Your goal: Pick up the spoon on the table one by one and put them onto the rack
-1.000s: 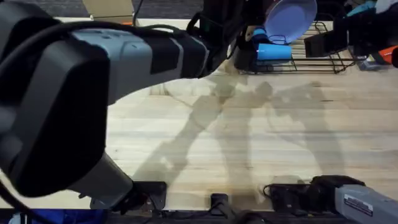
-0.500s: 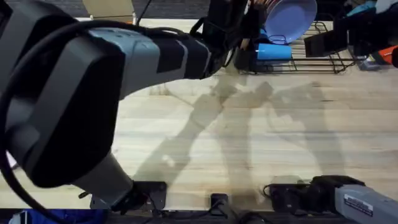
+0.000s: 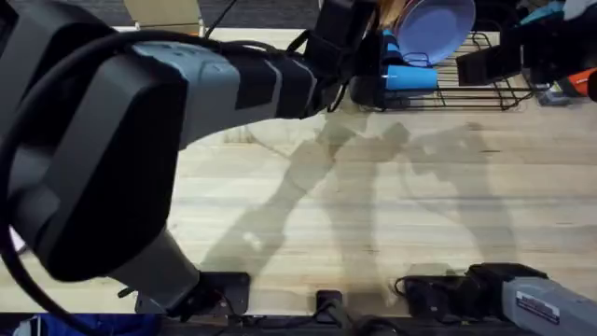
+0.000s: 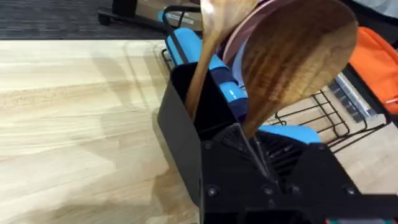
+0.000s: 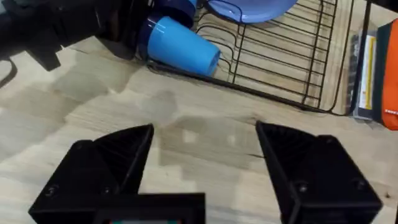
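**Wooden spoon held over the utensil caddy of the wire rack**

The left arm's black pincer [image 4: 258, 163] pinches the slim handle of a brown wooden spoon [image 4: 295, 59], its broad oval bowl raised and showing dark streaked grain. A second brown wooden spoon [image 4: 208, 53] stands tilted with its handle inside the tall, box-shaped, smooth black utensil caddy [image 4: 183, 134]. The caddy sits at the end of the black wire dish rack [image 5: 283, 59], whose thin parallel rods carry a glossy lavender round plate [image 3: 437, 28] and a blue cylindrical plastic cup [image 5: 180, 46] lying on its side. The rack rests on the pale butcher-block tabletop [image 3: 373, 215], with long grain strips. The right arm's black pincer [image 5: 205, 168] hangs over bare wood near the rack, its blocky fingers spread wide.
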`<state>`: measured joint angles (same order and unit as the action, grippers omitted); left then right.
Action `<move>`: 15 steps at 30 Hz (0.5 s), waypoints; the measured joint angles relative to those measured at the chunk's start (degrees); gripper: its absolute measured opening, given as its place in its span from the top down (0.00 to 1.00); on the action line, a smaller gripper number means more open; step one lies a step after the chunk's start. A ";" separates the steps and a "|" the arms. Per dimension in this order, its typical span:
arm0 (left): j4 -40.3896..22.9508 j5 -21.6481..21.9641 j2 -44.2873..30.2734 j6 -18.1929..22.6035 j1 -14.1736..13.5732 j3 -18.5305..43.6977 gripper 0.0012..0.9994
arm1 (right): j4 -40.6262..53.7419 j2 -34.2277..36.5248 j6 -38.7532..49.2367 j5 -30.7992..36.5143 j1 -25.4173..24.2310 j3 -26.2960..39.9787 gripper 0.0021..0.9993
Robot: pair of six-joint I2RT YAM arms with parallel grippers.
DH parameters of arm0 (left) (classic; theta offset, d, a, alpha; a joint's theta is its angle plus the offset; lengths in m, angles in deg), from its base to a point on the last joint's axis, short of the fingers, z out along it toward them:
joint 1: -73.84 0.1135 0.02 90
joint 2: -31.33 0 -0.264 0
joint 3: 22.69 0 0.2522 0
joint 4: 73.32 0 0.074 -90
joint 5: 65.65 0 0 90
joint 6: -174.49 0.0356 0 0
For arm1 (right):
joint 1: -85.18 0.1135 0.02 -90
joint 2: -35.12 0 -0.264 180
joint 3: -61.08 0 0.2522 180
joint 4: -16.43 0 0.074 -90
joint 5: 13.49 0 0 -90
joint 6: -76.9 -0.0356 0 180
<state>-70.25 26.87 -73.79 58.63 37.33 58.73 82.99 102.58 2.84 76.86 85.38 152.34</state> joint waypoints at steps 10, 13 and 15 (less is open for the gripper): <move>-3.28 -0.08 0.04 0.19 0.00 0.11 0.76 | 0.00 0.00 -0.01 0.01 0.00 0.00 0.01; -3.25 -0.16 0.04 0.21 0.00 0.09 0.62 | 0.00 0.00 -0.01 -0.01 0.00 0.00 0.01; -3.31 -0.19 0.04 0.68 0.00 0.09 0.53 | 0.01 0.00 0.00 -0.01 0.00 0.00 0.01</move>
<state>-73.56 26.68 -73.75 59.31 37.33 58.82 83.00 102.58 2.84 76.85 85.38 152.34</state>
